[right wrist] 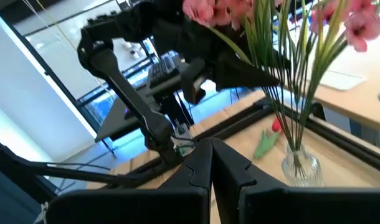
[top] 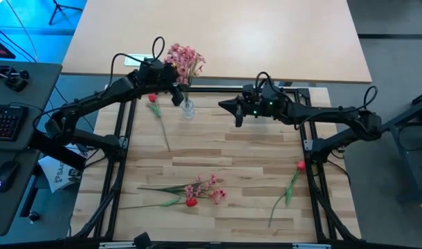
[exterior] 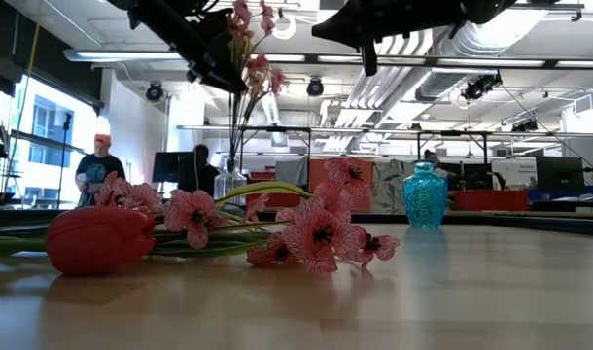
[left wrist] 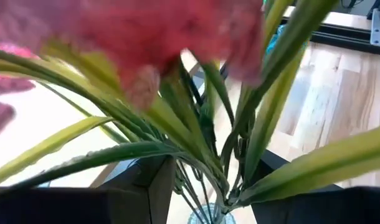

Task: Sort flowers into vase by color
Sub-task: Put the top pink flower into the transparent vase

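The high view shows the whole wooden table (top: 218, 149) from above. The left gripper (top: 176, 88) hangs by the clear glass vase (top: 188, 108), at the pink sprays (top: 185, 59) that stand in it. Its fingers are spread around the green stems; I cannot tell if they touch them. The right gripper (top: 228, 106) waits near the vase on its other side, with its fingers pressed together.

The low view shows what the high view does not: a blue patterned vase (exterior: 425, 195) at the far side of the table, and the room behind. The left wrist view looks down into the clear vase and its thin stems (left wrist: 202, 180), with blurred pink blossoms very close to the camera. The right wrist view shows the left arm (right wrist: 134, 93) behind the vase.

I count three red tulips lying on the table: one beside the clear vase (top: 153, 99), one at the near edge (top: 191, 202), one at the right side (top: 300, 165). Loose pink sprays (top: 207, 188) lie with the near tulip; perhaps two, but they overlap.

The table is of light wooden planks in a black frame. The room is an open workshop with pipes at the ceiling, monitors, and a person in a red cap (exterior: 100, 167) standing far behind.
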